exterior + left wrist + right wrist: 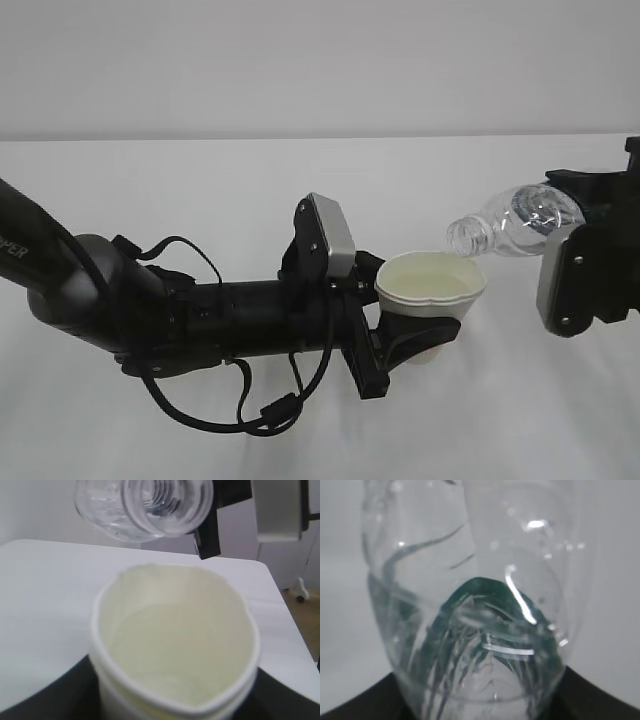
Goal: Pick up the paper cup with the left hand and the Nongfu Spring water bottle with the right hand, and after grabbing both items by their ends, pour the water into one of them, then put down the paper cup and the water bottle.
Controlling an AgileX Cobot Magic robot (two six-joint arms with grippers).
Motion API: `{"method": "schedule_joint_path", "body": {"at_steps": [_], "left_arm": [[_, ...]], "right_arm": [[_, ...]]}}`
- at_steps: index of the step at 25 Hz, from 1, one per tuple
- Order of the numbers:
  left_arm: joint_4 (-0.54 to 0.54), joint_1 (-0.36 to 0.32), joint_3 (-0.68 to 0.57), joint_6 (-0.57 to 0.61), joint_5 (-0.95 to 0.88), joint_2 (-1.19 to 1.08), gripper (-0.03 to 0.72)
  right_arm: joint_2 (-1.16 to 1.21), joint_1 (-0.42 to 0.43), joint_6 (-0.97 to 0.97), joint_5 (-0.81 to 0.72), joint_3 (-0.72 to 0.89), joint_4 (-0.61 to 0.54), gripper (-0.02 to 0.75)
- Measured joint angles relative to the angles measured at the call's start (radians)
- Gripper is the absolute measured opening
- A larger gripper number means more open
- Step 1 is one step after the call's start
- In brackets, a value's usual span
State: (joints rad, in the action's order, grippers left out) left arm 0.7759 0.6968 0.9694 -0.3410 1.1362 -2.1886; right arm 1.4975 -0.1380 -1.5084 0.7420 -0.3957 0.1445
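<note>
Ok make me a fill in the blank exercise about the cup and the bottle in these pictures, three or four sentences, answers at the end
1. The left hand holds a white paper ____.
2. The water bottle in the right hand is tipped with its open mouth toward the ____.
3. The bottle's mouth sits ____ the paper cup's rim, not inside it.
4. The cup's rim is squeezed out of round, not ____.

Missing words: cup; cup; above; circular

plain white table [200, 440]
</note>
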Motion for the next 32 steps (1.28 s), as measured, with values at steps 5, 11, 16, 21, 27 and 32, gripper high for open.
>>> {"method": "schedule_joint_path", "body": {"at_steps": [5,11,16,21,27,32], "left_arm": [[-0.004,0.0,0.0,0.0,0.0,0.0,0.428],[-0.004,0.0,0.0,0.0,0.0,0.0,0.428],[-0.004,0.0,0.0,0.0,0.0,0.0,0.428],[-0.004,0.0,0.0,0.0,0.0,0.0,0.428],[-0.004,0.0,0.0,0.0,0.0,0.0,0.428],[-0.004,0.0,0.0,0.0,-0.002,0.0,0.428]], "right_arm": [[0.0,0.0,0.08,0.026,0.016,0.011,0.374],[0.0,0.0,0.215,0.074,0.018,0.013,0.374],[0.0,0.0,0.328,0.111,0.018,0.013,0.374],[0.0,0.0,0.438,0.151,0.018,-0.019,0.374],[-0.002,0.0,0.563,0.189,0.034,-0.055,0.373],[-0.002,0.0,0.651,0.233,0.038,-0.111,0.373]]}}
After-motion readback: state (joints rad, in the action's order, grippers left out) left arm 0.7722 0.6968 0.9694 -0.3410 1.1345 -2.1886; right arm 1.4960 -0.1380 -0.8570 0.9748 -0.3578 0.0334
